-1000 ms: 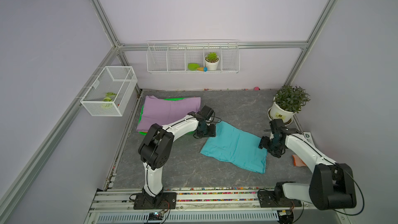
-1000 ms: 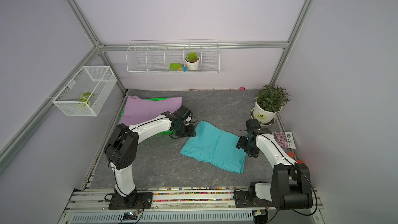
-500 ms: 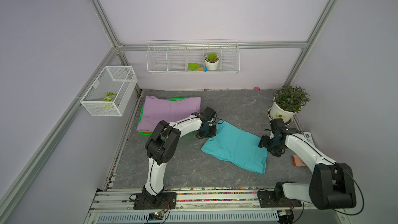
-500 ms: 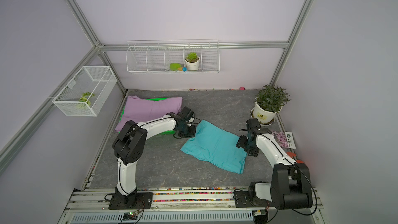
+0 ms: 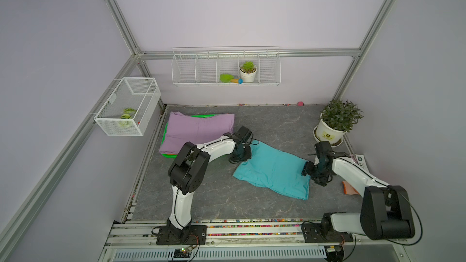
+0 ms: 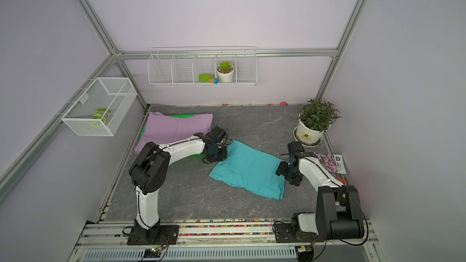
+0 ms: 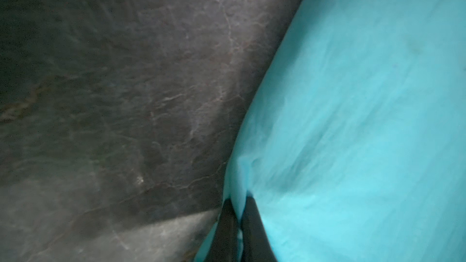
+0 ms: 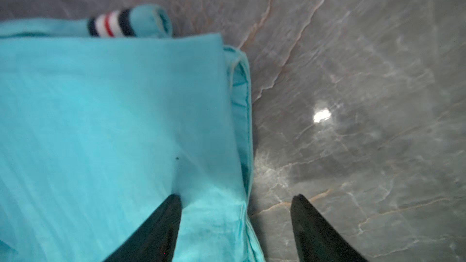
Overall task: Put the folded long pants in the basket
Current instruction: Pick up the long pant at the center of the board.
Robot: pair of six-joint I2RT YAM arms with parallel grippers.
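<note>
While the teal folded pants (image 5: 274,170) are lying flat on the grey marbled table (image 5: 201,197), near its middle and slanting from rear left to near right in both top views, the left gripper (image 7: 238,201) is pinching their left short edge, its jaws pressed almost together with a ridge of teal cloth caught between them in the left wrist view. At the opposite short edge the right gripper (image 8: 235,197) is standing with its jaws wide and holding nothing: one finger (image 8: 161,225) is lying over the cloth just inside the hem, the other is over bare table, and the hem is running between them. Beyond the adjoining long edge, in the right wrist view, a striped band (image 8: 111,25) of navy, white and red is showing on a teal tab. Further toward the rear left, the lilac folded pants (image 5: 196,132) are lying on the green basket (image 5: 201,116), covering most of it so that only parts of its rim are showing. A potted plant (image 5: 335,124) is standing at the rear right corner, a wire shelf (image 5: 224,69) with a small succulent (image 5: 248,71) is hanging on the back wall, and a white mesh basket (image 5: 128,107) is hanging on the left wall.
</note>
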